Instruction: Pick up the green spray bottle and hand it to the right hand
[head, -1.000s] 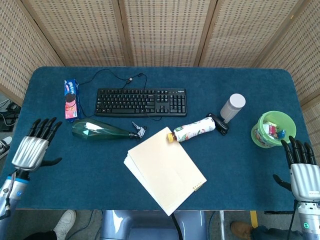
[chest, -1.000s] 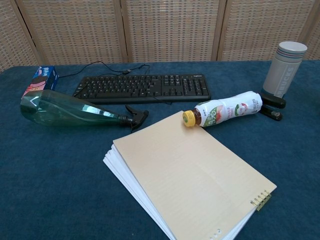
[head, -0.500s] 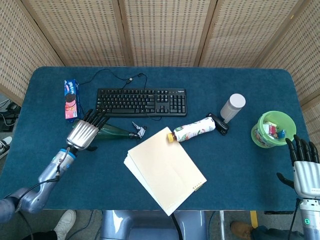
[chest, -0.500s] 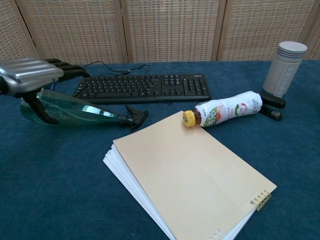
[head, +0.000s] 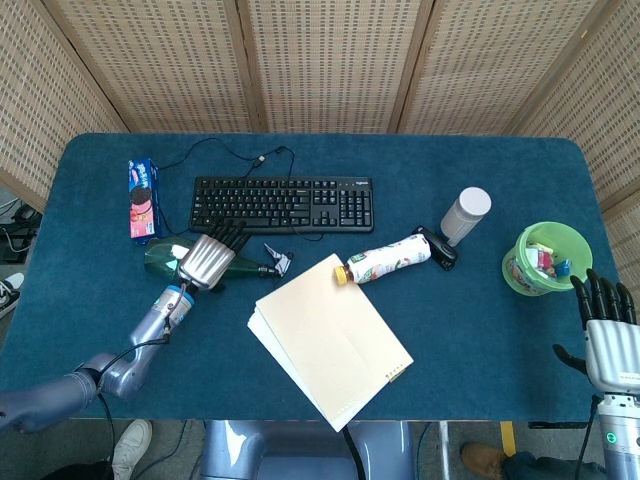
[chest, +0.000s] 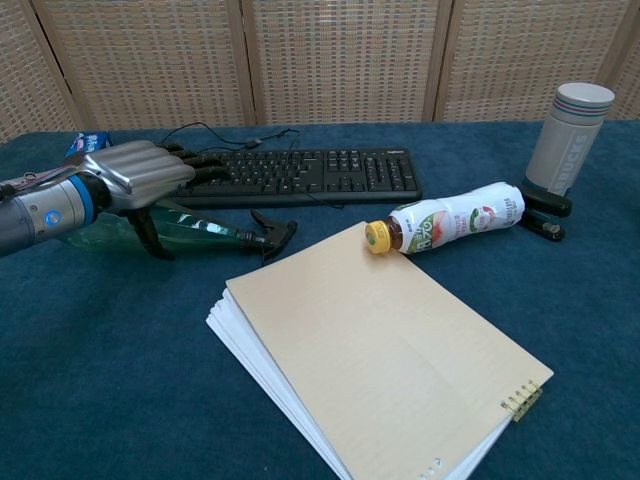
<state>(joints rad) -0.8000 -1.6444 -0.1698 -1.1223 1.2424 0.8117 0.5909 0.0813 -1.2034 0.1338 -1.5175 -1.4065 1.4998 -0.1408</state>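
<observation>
The green spray bottle (head: 165, 257) lies on its side on the blue table, its black nozzle (head: 277, 262) pointing right; in the chest view the bottle (chest: 195, 230) shows below the keyboard. My left hand (head: 210, 258) hovers over the bottle's middle, fingers stretched out flat toward the keyboard and thumb down beside the bottle, holding nothing; the chest view shows the same hand (chest: 140, 175). My right hand (head: 607, 338) stays at the table's front right edge, fingers straight and apart, empty.
A black keyboard (head: 282, 203) lies just behind the bottle. A spiral notebook (head: 330, 337) sits in the middle, a drink bottle (head: 388, 259) on its side behind it to the right, then a grey tumbler (head: 465, 214) and a green bowl (head: 546, 258). A cookie pack (head: 142, 197) lies far left.
My left hand has travelled from the table's front left corner rightward and forward, now over the bottle's middle. The right hand has barely moved. The bottle has not shifted.
</observation>
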